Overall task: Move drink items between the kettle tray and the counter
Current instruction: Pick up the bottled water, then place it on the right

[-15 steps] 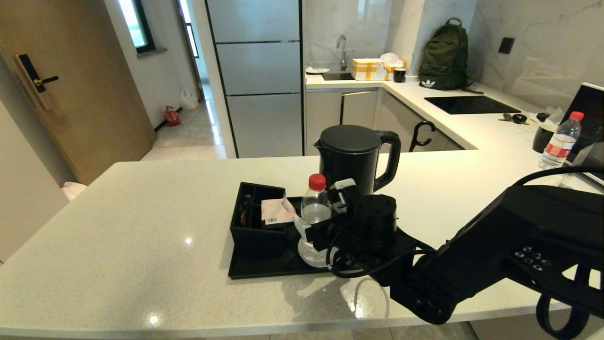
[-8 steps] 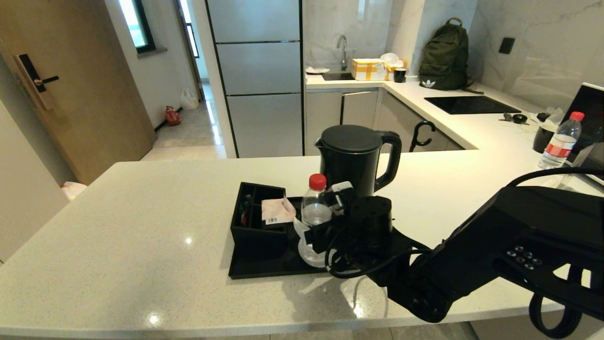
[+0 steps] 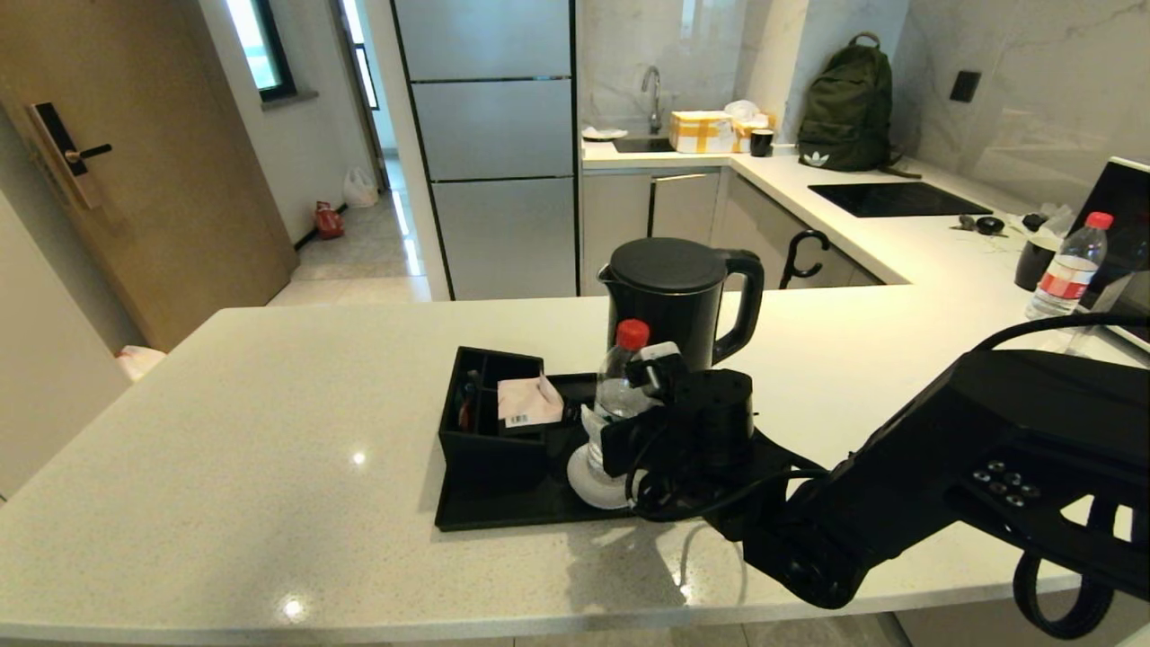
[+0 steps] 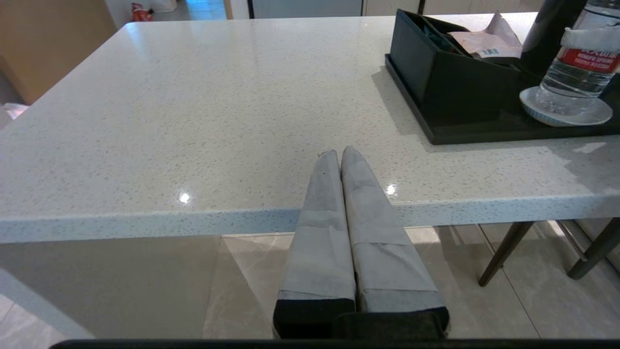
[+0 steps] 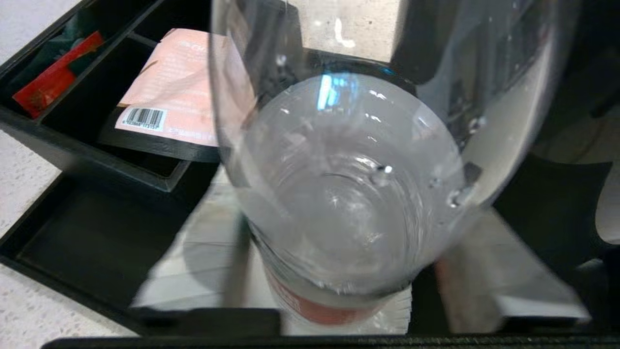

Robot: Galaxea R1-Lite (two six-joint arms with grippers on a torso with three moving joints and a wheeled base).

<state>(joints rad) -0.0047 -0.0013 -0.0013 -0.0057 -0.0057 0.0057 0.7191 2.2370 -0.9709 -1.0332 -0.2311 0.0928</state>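
The clear water bottle [image 3: 614, 388] with its red cap [image 3: 632, 333] leans to the right over the black kettle tray [image 3: 503, 514], and my right gripper [image 3: 622, 400] is shut on its body. Its base hangs at a white coaster [image 3: 588, 485]; I cannot tell whether they touch. In the right wrist view the bottle's body [image 5: 348, 194] fills the space between the fingers [image 5: 489, 271]. The pale pink tea sachet [image 3: 528, 402] lies on the black compartmented box [image 3: 481, 436]. My left gripper [image 4: 339, 154] is shut and holds nothing, parked at the counter's [image 3: 269, 431] front edge.
The tall black kettle [image 3: 678, 296] stands at the back of the tray, just behind the bottle. A second bottle [image 3: 1069, 265] stands far right beside a dark screen. The compartmented box holds red and green sachets [image 5: 53, 80].
The bottle stood upright on the coaster; now it is tipped right with its cap nearer the kettle, and more of the coaster shows. The right gripper shifted slightly right with it.
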